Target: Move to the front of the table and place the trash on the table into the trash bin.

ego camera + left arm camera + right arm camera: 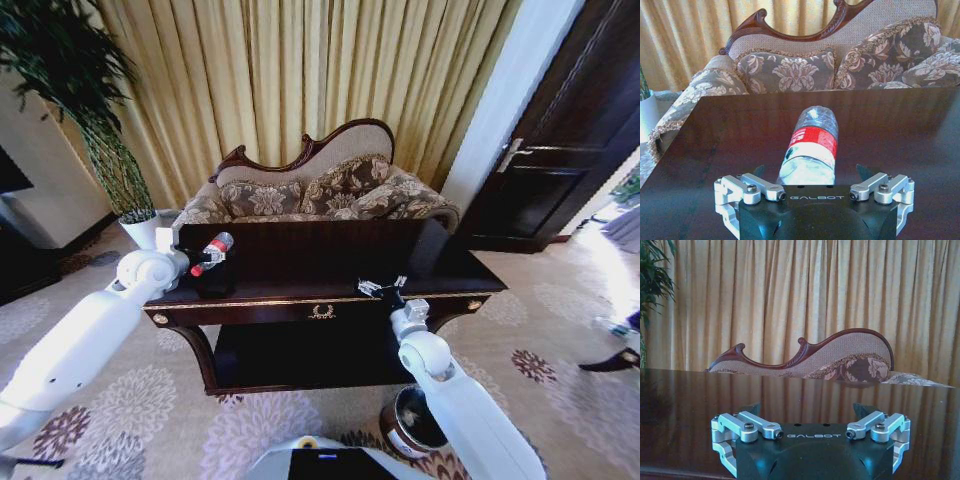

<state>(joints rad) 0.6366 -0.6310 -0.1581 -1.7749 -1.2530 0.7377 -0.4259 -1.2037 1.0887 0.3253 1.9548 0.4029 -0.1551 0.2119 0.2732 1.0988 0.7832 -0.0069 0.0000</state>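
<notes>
While the left gripper is spread wide over the table's left end, the bottle is seen lying loose between its fingers, pointing towards the sofa. Low at the front edge, the right gripper is held wide with nothing in it, and the trash bin is seen on the carpet by the right arm.

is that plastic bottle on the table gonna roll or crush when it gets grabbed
The bottle lies on its side on the glossy table, so a nudge would probably roll it. It looks clear and thin-walled, likely light and squashable. The left end effector straddles it, open.
</notes>
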